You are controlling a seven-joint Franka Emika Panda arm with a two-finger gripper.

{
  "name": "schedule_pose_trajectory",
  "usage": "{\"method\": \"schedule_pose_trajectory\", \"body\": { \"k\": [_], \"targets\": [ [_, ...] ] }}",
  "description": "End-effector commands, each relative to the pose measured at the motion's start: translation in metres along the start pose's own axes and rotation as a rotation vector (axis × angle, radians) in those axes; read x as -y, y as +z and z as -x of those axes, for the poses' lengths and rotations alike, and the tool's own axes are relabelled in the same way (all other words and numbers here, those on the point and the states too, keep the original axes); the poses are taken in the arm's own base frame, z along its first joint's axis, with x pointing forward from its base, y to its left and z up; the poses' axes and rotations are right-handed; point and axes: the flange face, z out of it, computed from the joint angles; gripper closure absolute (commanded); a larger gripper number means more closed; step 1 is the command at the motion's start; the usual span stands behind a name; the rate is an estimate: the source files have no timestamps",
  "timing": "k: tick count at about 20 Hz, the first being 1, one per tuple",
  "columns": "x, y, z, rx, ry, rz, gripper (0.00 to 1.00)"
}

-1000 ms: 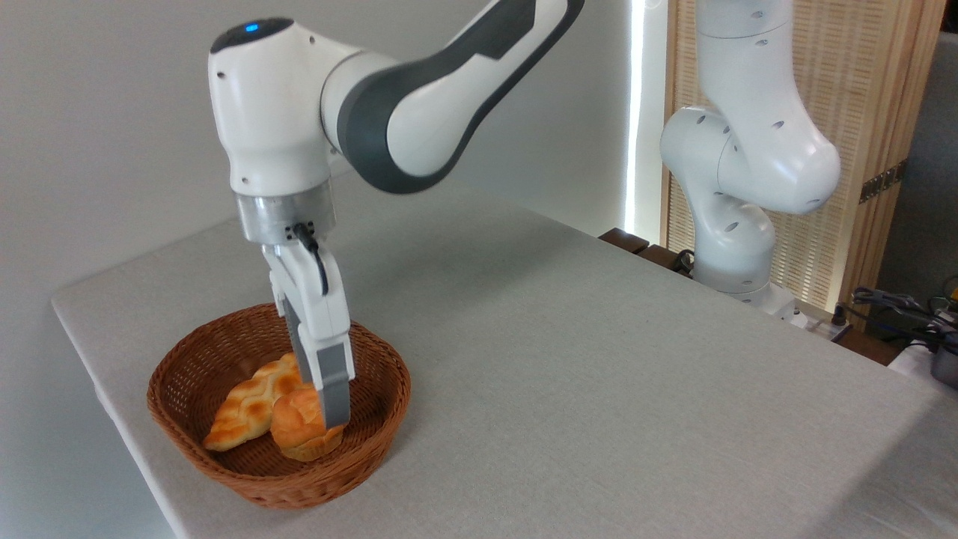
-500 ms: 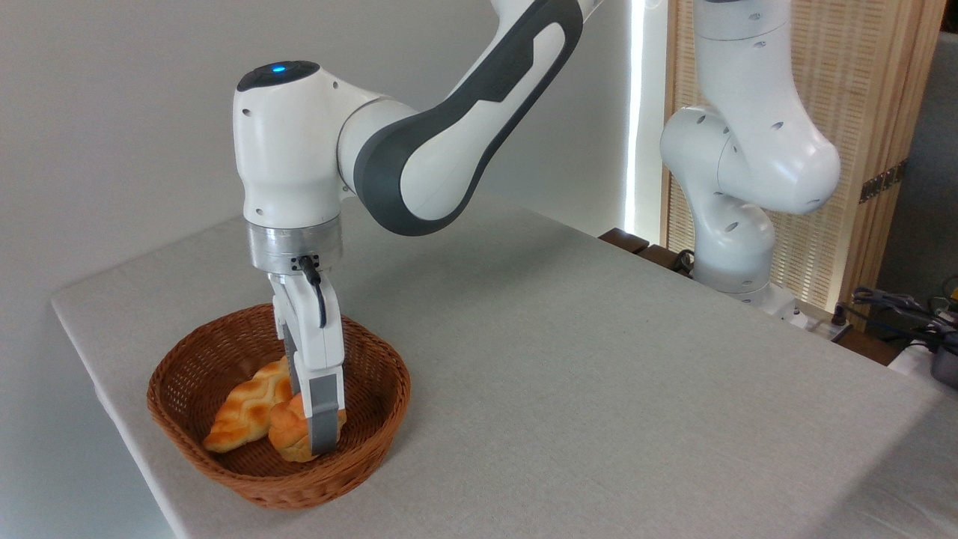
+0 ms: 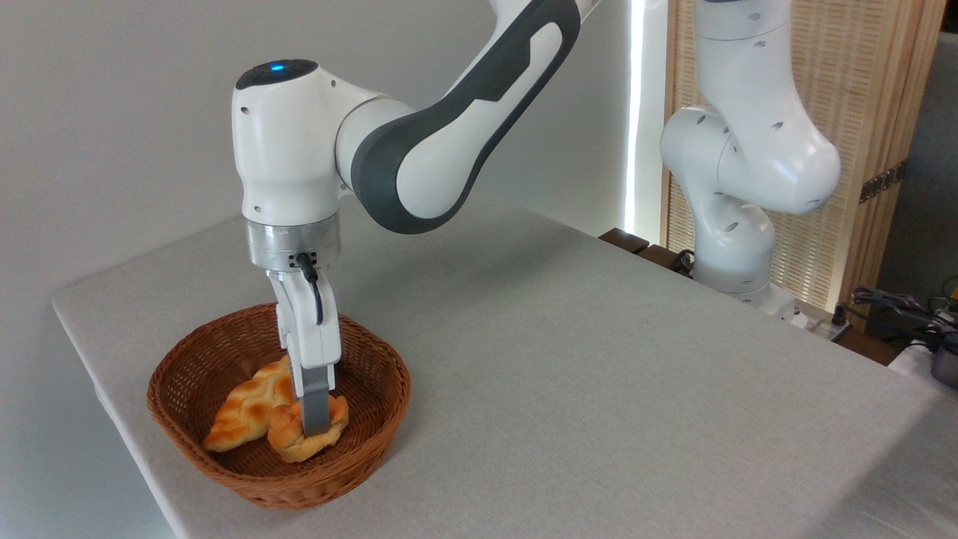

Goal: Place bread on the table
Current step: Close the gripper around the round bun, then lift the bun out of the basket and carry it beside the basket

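The bun (image 3: 307, 434) lies in the basket (image 3: 187, 359) at the lower left of the frame, on the table (image 3: 569, 389), just right of a braided loaf (image 3: 247, 404) and touching it. The gripper (image 3: 316, 423) reaches straight down into the basket, and its grey finger (image 3: 316, 404) crosses the middle of the bun, hiding that part. Only this one finger shows clearly; the other is behind it, so whether the bun is clamped or the fingers merely straddle it cannot be told. The bun's lower edge shows above the near rim of the basket. The arm (image 3: 419, 150) runs out of the top edge of the frame, and its base (image 3: 733, 247) stands at the table's far right edge. At the right border, cables (image 3: 898, 303) and some dark gear are cut off and hard to make out. No writing or brand mark is legible anywhere.
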Motion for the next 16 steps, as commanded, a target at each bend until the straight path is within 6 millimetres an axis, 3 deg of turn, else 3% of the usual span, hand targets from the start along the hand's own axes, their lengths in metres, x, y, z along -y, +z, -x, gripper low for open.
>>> {"method": "schedule_pose_trajectory", "body": {
  "k": [1, 5, 7, 9, 13, 15, 16],
  "targets": [
    [0.002, -0.027, 0.003, -0.018, 0.001, -0.04, 0.89],
    [0.007, -0.096, 0.015, -0.078, -0.059, -0.087, 0.87],
    [0.005, -0.114, 0.029, -0.081, -0.101, -0.048, 0.87],
    [-0.011, -0.13, 0.044, -0.028, -0.097, 0.015, 0.87],
    [-0.058, -0.138, 0.08, 0.036, -0.087, 0.082, 0.86],
    [-0.082, -0.125, 0.1, 0.051, -0.071, 0.119, 0.77],
    [-0.093, -0.113, 0.11, 0.06, -0.062, 0.148, 0.77]
  ]
}}
